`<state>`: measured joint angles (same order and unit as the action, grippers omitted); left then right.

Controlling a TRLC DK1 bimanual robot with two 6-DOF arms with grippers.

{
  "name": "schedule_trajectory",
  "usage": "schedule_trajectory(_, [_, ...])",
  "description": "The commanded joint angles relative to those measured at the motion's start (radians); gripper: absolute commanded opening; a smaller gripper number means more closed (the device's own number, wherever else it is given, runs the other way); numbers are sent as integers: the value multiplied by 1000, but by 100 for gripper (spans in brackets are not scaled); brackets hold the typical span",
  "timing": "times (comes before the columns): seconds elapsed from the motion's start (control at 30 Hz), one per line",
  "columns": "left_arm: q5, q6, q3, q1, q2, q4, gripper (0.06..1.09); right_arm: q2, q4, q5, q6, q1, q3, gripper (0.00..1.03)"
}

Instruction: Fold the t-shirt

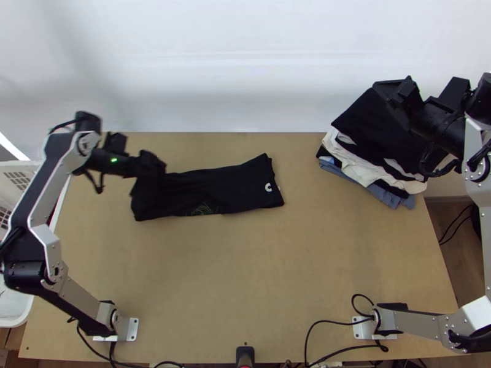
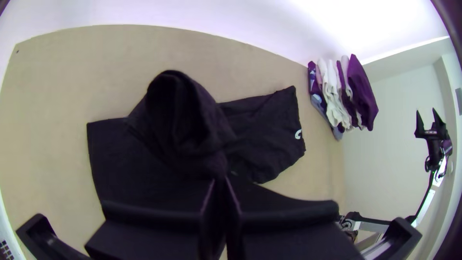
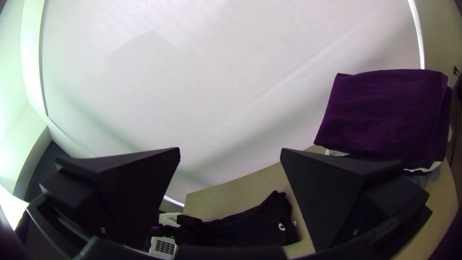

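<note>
Though narrowed to a strip, note the black t-shirt (image 1: 215, 191) as unfinished, lying on the light wooden table (image 1: 276, 264) with cloth raised in a loose hump near one end. Judge the step in hand as the start of a crosswise fold. Compare the left gripper (image 1: 154, 164), pressed together on cloth near that end, with the right gripper (image 3: 231, 150), spread and empty by the clothes pile (image 1: 368, 164). Next, carry the pinched part toward the white mark (image 1: 268, 187), lay flat, then release.

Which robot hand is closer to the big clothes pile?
Right. The right gripper is up by the pile; the left gripper is across the table, at the shirt.
</note>
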<state>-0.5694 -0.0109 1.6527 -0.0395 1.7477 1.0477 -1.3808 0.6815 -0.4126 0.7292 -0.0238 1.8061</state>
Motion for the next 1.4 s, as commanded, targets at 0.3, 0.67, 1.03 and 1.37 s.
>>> schedule_trajectory(0.3, [60, 158, 360, 253, 242, 26, 10, 29, -66, -8, 19, -5, -82, 98])
schedule_trajectory(0.67, [75, 229, 613, 414, 441, 60, 10, 32, -97, -5, 26, -25, -146, 98])
schedule_trajectory(1.03, [75, 308, 636, 540, 492, -64, 10, 32, -137, 6, 22, -50, -223, 98])
schedule_trajectory(1.37, [23, 379, 633, 561, 463, -179, 105, 22, -214, 52, 21, -130, -384, 98])
